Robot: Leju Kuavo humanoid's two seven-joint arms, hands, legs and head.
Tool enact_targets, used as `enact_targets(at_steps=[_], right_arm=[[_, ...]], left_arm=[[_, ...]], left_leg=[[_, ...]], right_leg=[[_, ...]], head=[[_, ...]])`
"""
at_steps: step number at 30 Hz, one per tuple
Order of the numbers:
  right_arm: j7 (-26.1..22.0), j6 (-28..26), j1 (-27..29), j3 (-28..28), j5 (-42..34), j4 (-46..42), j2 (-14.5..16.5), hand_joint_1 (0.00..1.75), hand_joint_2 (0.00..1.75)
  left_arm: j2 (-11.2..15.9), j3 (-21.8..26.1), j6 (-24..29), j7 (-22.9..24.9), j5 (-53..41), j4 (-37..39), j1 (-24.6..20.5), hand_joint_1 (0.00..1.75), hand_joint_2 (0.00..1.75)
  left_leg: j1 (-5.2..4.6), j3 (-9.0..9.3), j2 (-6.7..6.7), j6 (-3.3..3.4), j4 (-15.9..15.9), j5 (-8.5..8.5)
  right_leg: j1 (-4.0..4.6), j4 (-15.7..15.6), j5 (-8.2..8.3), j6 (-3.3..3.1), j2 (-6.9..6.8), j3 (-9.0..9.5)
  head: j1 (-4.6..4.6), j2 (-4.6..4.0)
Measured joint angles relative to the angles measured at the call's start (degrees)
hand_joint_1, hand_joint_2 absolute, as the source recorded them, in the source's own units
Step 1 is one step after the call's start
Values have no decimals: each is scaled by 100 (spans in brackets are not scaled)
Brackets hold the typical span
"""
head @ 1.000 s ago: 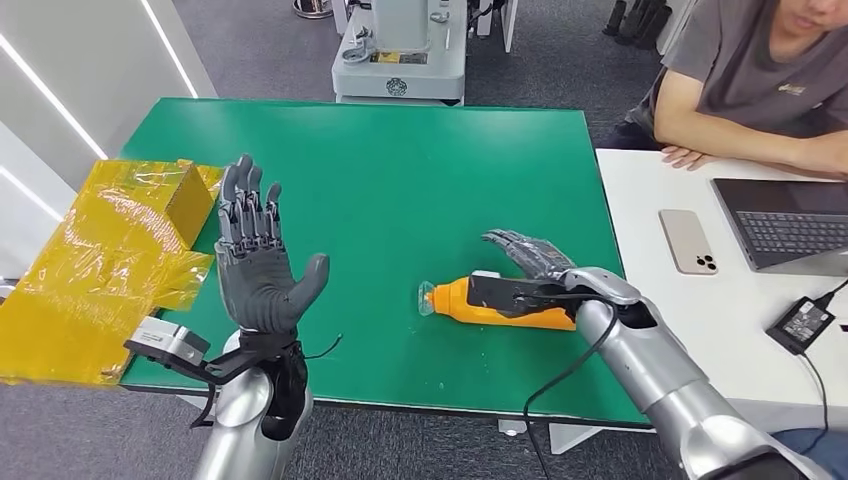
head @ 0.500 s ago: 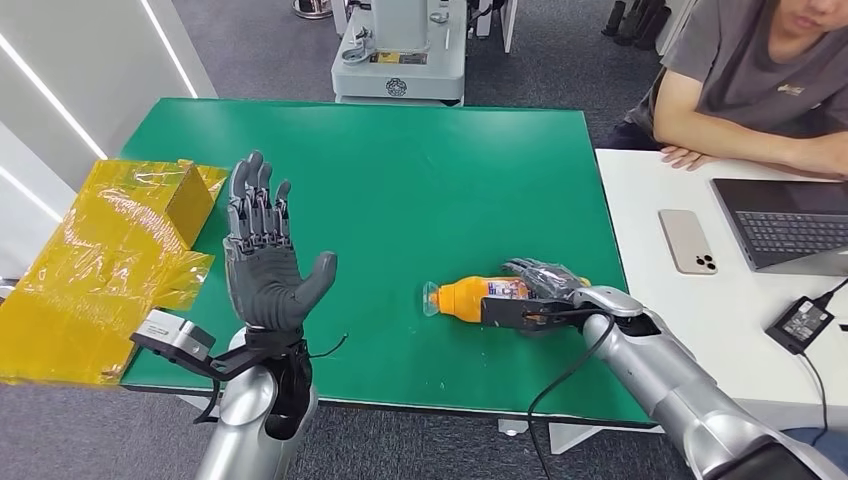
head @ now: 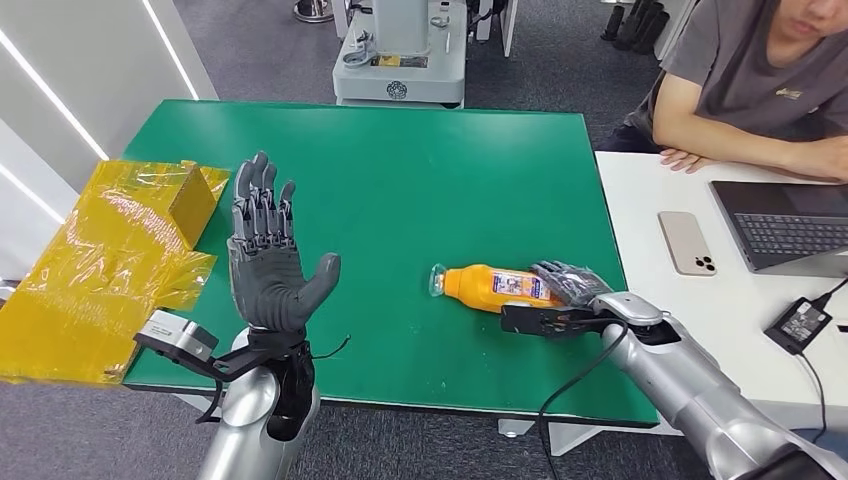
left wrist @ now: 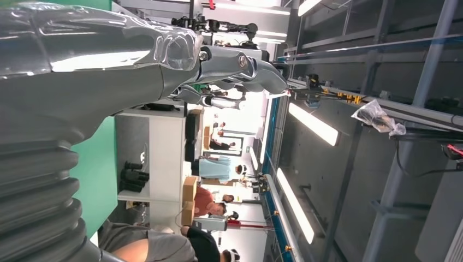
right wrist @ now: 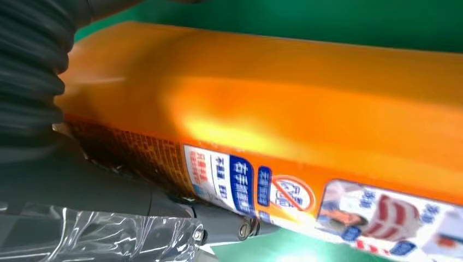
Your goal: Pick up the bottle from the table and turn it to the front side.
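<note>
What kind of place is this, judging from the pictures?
Probably a robotics lab or test workshop. A green table serves as the work surface, a person sits beside it at a white desk with a laptop, and a grey machine base stands behind on carpeted floor.

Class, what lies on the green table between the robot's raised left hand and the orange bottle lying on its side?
Nothing: in the head view, only bare green table separates the left hand from the orange plastic bottle.
</note>
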Motion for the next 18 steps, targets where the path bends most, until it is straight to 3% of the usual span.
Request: enact_targets(at_steps=[18], right_arm=[[58,49,5,13,31,-33,-82,0,175]], left_arm=[[0,-1,11,2,2,0,1,0,175]], left_leg=[[0,13,1,0,1,0]], right_leg=[[0,0,1,1,1,15]], head=[[0,0]])
